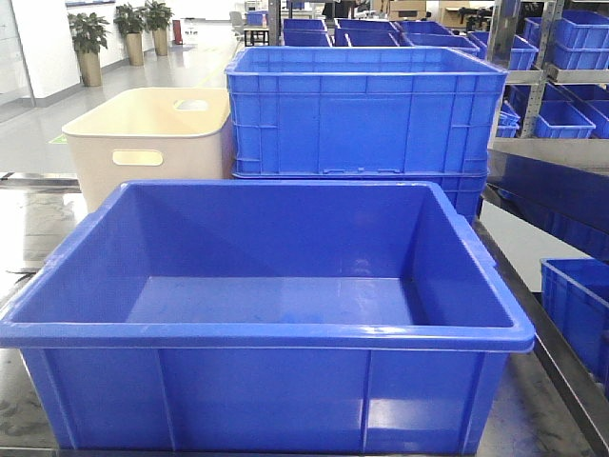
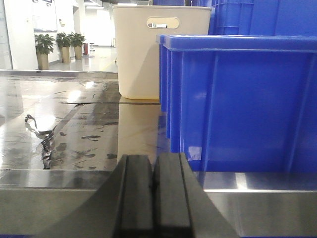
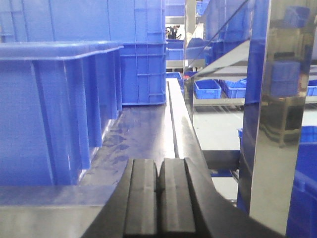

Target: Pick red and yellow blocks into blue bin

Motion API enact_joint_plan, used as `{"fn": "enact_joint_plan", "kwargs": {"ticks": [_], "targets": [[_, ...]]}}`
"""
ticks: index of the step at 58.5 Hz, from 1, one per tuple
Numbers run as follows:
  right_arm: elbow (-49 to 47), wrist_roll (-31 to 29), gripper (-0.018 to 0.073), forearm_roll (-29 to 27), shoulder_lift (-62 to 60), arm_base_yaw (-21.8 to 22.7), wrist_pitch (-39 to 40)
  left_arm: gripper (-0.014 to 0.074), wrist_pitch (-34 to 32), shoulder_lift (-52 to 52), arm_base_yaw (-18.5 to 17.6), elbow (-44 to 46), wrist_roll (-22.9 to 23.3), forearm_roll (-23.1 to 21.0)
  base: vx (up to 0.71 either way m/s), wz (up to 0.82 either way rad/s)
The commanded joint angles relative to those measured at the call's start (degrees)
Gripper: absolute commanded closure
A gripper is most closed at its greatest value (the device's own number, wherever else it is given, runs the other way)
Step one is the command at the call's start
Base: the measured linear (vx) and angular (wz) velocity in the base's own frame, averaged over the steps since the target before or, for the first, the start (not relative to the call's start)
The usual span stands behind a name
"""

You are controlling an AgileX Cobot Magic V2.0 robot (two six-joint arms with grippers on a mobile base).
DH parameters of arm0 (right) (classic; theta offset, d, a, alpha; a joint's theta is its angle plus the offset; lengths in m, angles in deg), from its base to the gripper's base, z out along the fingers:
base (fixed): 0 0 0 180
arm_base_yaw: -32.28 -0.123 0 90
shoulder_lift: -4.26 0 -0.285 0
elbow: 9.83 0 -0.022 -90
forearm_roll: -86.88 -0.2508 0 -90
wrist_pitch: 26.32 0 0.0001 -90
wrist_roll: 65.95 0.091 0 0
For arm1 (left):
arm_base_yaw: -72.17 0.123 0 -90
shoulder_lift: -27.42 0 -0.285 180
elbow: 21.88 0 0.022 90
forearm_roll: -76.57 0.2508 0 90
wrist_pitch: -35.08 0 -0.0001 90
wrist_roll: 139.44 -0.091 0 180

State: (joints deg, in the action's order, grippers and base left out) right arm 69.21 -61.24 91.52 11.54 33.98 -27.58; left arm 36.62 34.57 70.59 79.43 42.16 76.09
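Observation:
The wide blue bin [image 1: 276,333] with a thick rolled rim stands in front of me on the steel table, and its inside shows nothing in it. Its ribbed wall shows on the right in the left wrist view [image 2: 237,99] and on the left in the right wrist view [image 3: 49,109]. My left gripper [image 2: 152,163] is shut and empty, raised above the table edge left of the bin. My right gripper [image 3: 159,168] is shut and empty, raised above the table edge right of the bin. The red and yellow blocks are out of view.
A beige tub [image 1: 152,143] with handle cut-outs stands behind the bin at the left, also in the left wrist view [image 2: 143,49]. A taller blue crate [image 1: 366,114] stands behind at the right. Shelves with blue crates [image 1: 561,57] line the right side. A black cable [image 2: 42,136] lies on the table at the left.

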Motion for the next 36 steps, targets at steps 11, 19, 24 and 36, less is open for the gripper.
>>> {"fn": "enact_joint_plan", "kwargs": {"ticks": [11, 19, 24, 36], "targets": [[0.3, -0.5, 0.057, 0.5, -0.6, 0.4, 4.4, 0.0594, -4.9, -1.0, 0.0, 1.0, 0.5, -0.3, 0.0, 0.0], [0.3, -0.5, 0.057, 0.5, -0.6, 0.4, 4.4, 0.0594, -4.9, -1.0, 0.0, 1.0, 0.5, -0.3, 0.0, 0.0], [0.3, -0.5, 0.057, 0.5, -0.6, 0.4, 4.4, 0.0594, -4.9, -1.0, 0.0, 1.0, 0.5, -0.3, 0.0, 0.0], [0.3, -0.5, 0.057, 0.5, -0.6, 0.4, 4.4, 0.0594, -4.9, -1.0, 0.0, 1.0, 0.5, -0.3, 0.0, 0.0]]}}
